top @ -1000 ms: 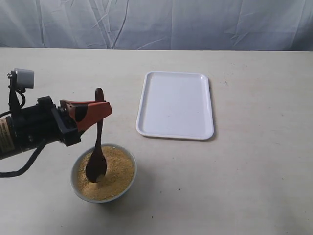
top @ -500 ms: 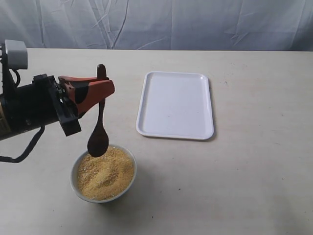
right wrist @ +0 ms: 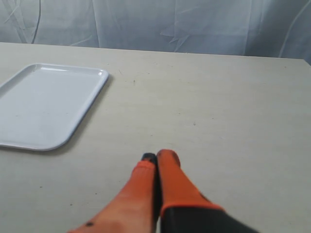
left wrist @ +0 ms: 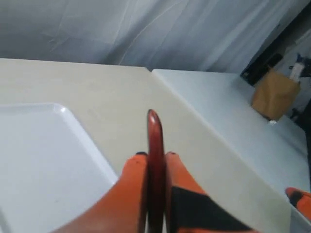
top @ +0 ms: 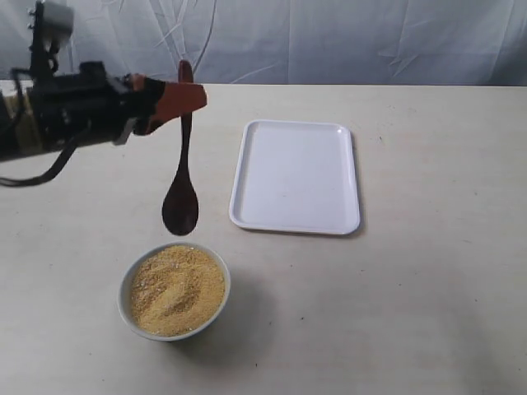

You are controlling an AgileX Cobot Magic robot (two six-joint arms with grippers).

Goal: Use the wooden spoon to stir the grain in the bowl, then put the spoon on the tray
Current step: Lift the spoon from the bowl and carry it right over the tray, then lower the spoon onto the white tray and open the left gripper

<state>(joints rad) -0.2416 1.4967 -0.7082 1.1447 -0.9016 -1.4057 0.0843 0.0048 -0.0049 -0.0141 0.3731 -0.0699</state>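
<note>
Clamping my left gripper [top: 193, 97] on the slim, dark wooden spoon [top: 182, 169], I see its oval end hanging above the round bowl [top: 125, 284] of sandy grain [top: 177, 288]. My right gripper [right wrist: 156, 158] is pinched together, empty.

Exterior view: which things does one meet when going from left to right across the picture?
Left arm → wooden spoon → tray. The bowl overlaps the spoon sideways, so it is left out.

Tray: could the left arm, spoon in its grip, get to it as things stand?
Probably yes. The left gripper holds the spoon clear of the bowl, and nothing stands between it and the bare tray.
</note>
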